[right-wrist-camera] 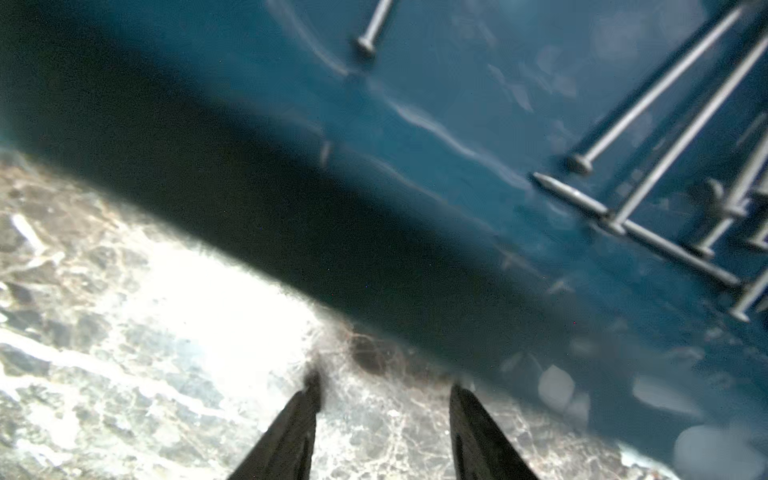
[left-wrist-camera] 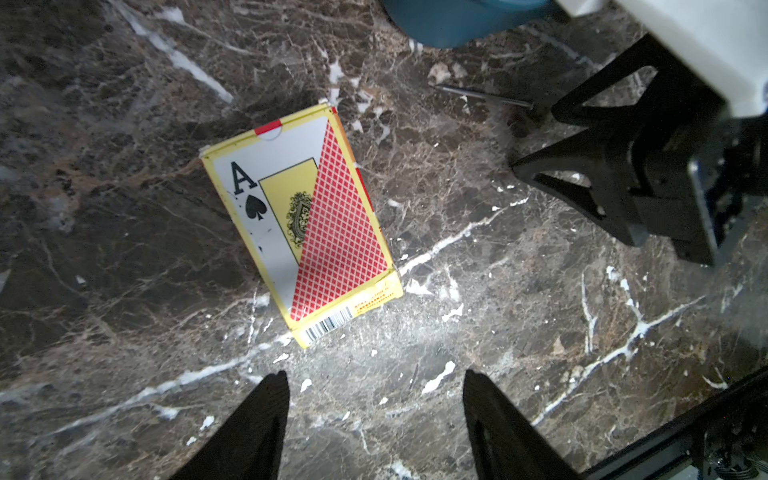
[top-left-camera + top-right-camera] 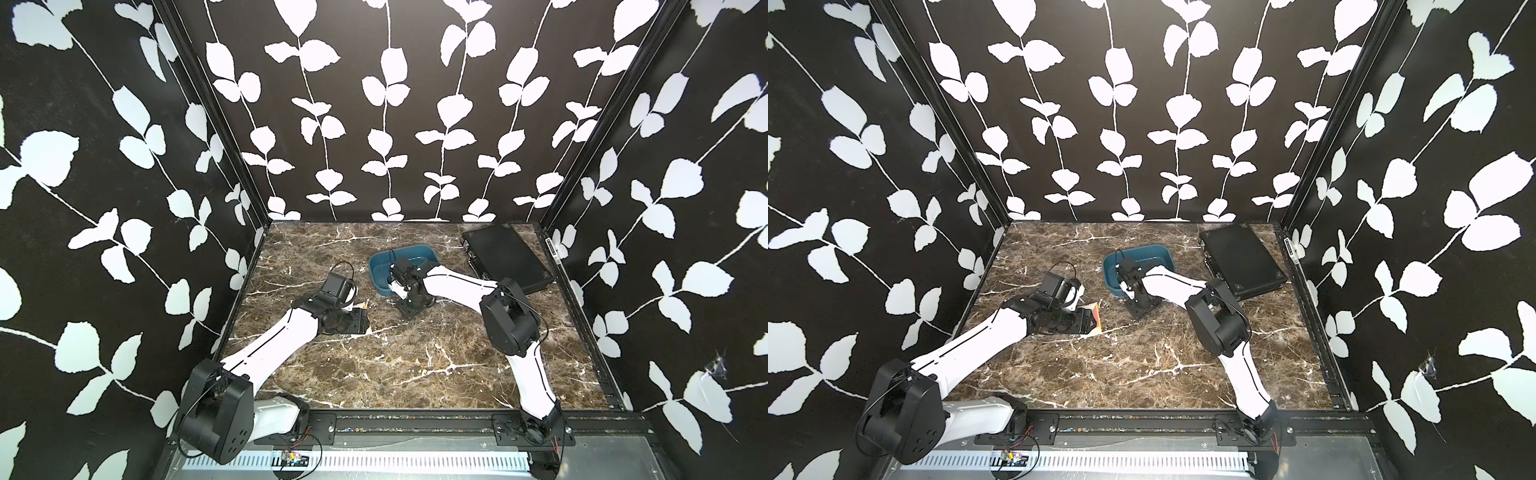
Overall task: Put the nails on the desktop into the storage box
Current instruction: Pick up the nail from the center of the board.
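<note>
1. Leaf-patterned black walls [image 3: 374, 104] close three sides of the brown marble bench [image 3: 395, 374], and a black rail [image 3: 415, 419] runs along its near edge.
2. We see the teal storage box [image 3: 415, 254] standing open-topped toward the far middle of the bench, well short of the back wall.
3. From the right wrist view, several nails [image 1: 648, 95] lie flat on the box floor. Most cross one another in a loose heap at one side, and one lies apart from the rest.
4. A lone nail [image 2: 482, 94] lies on the bench outside the box, near its near wall. One end sits just beside a finger of the right jaws, and we cannot tell whether they touch.
5. The right jaws point down at the bench just outside the box's near-left corner, spread, with nothing between them.
6. The left jaws hang over the bench, spread wide and empty.
7. A playing-card box [image 2: 307, 220] lies flat just ahead of the left jaws, and we cannot see inside it.
8. A flat black case [image 3: 505, 257] lies shut in the far right corner, close to the right edge and apart from the storage box.
9. A wide stretch of bare marble lies between the two arms toward the near edge, and another runs along the far left.
</note>
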Robot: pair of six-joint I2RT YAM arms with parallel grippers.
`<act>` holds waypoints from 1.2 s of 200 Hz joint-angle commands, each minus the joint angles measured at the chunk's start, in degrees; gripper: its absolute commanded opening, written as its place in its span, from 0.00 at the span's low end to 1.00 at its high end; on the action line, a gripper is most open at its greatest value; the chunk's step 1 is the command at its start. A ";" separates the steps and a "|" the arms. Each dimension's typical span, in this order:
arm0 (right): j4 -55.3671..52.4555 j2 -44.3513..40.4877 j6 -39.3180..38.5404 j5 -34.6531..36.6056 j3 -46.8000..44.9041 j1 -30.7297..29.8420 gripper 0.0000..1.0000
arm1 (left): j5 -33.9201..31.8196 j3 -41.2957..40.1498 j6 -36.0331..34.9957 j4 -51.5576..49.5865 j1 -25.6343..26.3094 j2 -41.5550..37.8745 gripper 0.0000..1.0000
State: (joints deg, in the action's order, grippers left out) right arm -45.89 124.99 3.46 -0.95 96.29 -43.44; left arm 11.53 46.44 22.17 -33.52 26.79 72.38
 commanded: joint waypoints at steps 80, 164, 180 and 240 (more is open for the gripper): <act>-2.80 7.88 -4.60 -2.90 9.62 -0.01 0.53 | 11.09 -5.12 -3.14 14.80 -0.42 -10.74 0.71; -1.97 9.69 -7.06 -4.31 11.84 -1.52 0.44 | 10.37 -5.30 -4.75 12.02 -0.79 -12.97 0.71; -1.92 10.42 -7.28 -4.40 12.81 -1.89 0.38 | 10.10 -5.21 -5.33 11.35 -0.94 -13.83 0.72; -2.58 12.13 -6.29 -5.36 13.95 -3.05 0.00 | 8.31 -6.25 -6.01 8.32 -2.08 -16.84 0.73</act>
State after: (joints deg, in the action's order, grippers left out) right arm -51.51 133.69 -3.27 -4.67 110.65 -45.39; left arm 20.80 41.19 17.30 -23.03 25.30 57.06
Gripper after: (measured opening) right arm 0.061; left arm 0.726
